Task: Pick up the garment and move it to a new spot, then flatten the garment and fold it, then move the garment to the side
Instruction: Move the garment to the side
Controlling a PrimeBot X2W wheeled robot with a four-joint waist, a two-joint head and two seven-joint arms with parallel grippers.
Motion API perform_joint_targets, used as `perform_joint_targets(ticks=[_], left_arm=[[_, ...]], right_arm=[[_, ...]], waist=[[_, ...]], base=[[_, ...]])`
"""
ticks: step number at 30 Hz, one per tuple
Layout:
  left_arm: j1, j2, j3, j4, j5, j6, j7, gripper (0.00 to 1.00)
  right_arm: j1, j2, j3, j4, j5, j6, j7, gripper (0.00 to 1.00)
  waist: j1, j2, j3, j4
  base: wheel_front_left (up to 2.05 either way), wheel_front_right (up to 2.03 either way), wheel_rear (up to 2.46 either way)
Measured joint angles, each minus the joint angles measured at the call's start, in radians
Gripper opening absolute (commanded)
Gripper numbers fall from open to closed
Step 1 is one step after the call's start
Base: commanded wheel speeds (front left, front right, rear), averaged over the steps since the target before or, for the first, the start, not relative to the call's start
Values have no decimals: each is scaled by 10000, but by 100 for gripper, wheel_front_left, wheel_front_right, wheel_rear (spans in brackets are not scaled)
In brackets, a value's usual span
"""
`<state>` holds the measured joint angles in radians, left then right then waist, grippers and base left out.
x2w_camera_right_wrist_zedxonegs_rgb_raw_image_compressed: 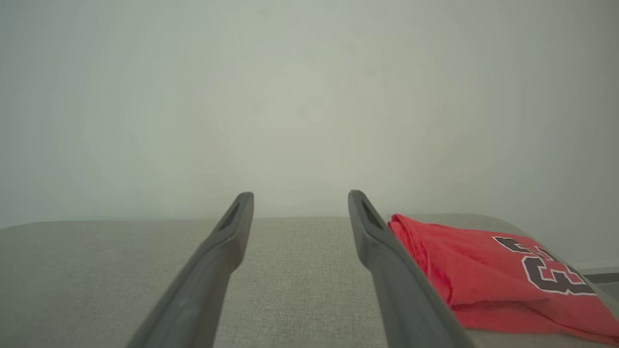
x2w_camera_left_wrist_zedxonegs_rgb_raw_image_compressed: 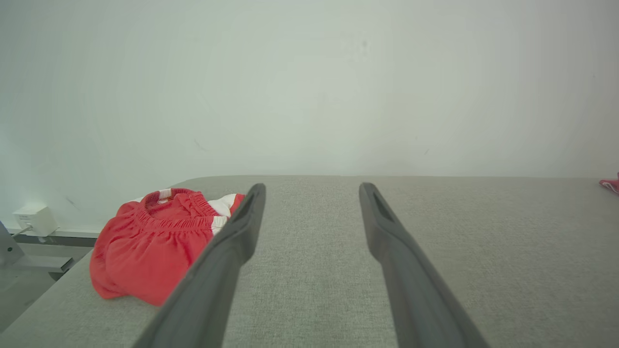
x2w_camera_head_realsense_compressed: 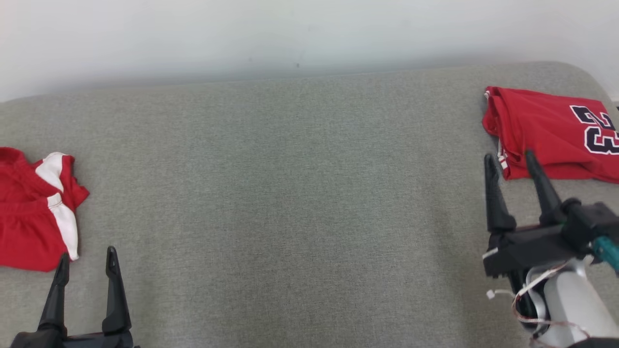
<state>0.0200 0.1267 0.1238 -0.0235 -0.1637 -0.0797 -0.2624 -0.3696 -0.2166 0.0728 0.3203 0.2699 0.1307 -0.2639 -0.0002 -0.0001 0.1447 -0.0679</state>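
The left jaws stand wide apart and empty, fingers (x2w_camera_head_realsense_compressed: 115,290) pointing forward. The right jaws are equally spread and empty, reaching further forward, with the pale right forearm (x2w_camera_head_realsense_compressed: 570,299) behind them and loose wires at the wrist.

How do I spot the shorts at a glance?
Look along the left edge of the grey surface, just past the left gripper. The shorts lie crumpled there, red with white side stripes, unlike the folded red jersey with dark numbers at far right.

Red jersey (x2w_camera_head_realsense_compressed: 546,130) with black, white-edged 23, red-and-white shorts (x2w_camera_head_realsense_compressed: 34,212), grey surface (x2w_camera_head_realsense_compressed: 290,193)
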Motion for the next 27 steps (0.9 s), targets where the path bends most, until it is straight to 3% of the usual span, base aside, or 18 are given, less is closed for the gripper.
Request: perform_joint_targets(ticks=[14, 27], left_arm=[[-34, -128, -69, 520, 151, -171, 0, 100], [68, -234, -159, 1041, 232, -230, -2, 100]], right_arm=[[2207, 1081, -255, -886, -173, 0, 40, 100], [3505, 1425, -531, -1440, -165, 0, 38, 100]], waist=[[2, 0, -278, 436], [1, 1, -755, 732]], base=[[0, 0, 0], [0, 0, 0]])
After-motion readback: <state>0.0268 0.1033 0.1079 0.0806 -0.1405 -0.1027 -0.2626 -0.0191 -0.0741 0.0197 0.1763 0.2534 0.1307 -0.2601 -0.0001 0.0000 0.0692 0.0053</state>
